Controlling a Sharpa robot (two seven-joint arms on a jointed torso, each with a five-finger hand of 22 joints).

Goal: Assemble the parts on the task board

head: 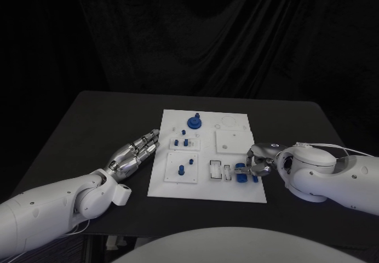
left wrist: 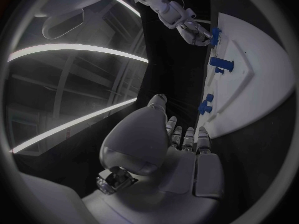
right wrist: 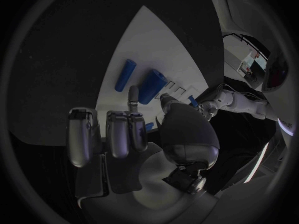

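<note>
my left hand hovers left of centre in the head view, above the black desk just beside the left edge of the white task board, its fingers straight and close together, grasping nothing. my right hand sits at the board's lower right corner, fingers curled down over two blue cylindrical parts lying there; whether it grips one i cannot tell. further blue parts stand on the board: a round knobbed piece near its top centre, and small pegs in the raised white blocks left of centre.
</note>
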